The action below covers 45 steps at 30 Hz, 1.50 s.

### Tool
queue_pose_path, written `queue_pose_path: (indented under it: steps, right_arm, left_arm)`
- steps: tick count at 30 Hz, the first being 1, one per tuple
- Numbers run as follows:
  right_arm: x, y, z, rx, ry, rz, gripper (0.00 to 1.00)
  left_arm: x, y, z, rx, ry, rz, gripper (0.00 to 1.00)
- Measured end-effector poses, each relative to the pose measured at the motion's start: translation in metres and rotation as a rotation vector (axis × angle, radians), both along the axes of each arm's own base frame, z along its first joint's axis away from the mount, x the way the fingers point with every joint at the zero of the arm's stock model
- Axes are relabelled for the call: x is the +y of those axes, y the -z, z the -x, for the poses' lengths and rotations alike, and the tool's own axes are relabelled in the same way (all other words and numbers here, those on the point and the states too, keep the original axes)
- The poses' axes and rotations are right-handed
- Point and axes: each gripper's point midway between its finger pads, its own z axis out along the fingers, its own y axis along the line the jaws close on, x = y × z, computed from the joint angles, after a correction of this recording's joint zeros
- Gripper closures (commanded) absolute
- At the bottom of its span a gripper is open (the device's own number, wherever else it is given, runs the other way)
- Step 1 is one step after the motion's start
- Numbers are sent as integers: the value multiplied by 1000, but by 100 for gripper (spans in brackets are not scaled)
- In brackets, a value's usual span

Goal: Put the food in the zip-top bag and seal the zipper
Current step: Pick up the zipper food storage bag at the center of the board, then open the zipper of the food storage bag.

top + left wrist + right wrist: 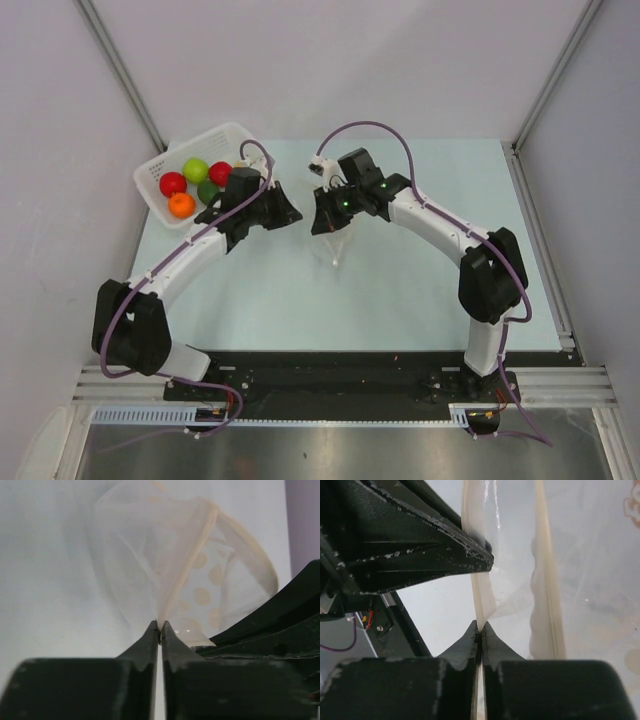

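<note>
the bag [335, 248], thin, light, limp and slippery film, sits at the fingertips of the left gripper [160, 630] and right gripper [481, 630], each clamped tight on its rim strip [547, 590], judged the stiffest, safest hold.

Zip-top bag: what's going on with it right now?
Both arms hold the zip-top bag between them over the middle of the table. The left end effector and the right end effector are each shut on its pale edge. The bag looks empty. The food lies in the white basket at the far left.
</note>
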Motion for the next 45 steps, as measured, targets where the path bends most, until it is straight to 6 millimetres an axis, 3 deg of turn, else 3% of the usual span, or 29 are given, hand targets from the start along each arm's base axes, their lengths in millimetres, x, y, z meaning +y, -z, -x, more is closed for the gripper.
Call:
queue_pose_path:
  steps: [3, 6, 9, 15, 19, 24, 30, 36, 45]
  right_arm:
    - [-2, -1, -1, 11, 6, -5, 58]
    - [-10, -7, -2, 18, 6, -15, 45]
    - [-31, -26, -11, 8, 33, -48, 36]
    - [-72, -80, -25, -83, 100, -128, 39]
    - [-73, -93, -22, -169, 106, -96, 41]
    - [-55, -85, -9, -254, 62, 22, 53]
    - [-32, -71, 17, -301, -7, 114, 54]
    - [-37, -60, 32, -283, -19, 151, 53]
    - [-40, -34, 37, -274, -8, 226, 52]
  left_arm:
    - [1, 3, 3, 5, 25, -14, 100]
    - [1, 6, 8, 16, 53, -23, 100]
    - [-1, 7, 14, 26, 94, -18, 100]
    - [-8, 6, 23, 37, 157, 5, 100]
    - [-13, 2, 28, 45, 188, 29, 100]
    - [-17, -5, 29, 39, 212, 51, 100]
    - [-20, -10, 31, 40, 225, 65, 100]
    - [-23, -13, 34, 63, 229, 100, 100]
    - [-30, -24, 39, 101, 241, 192, 100]
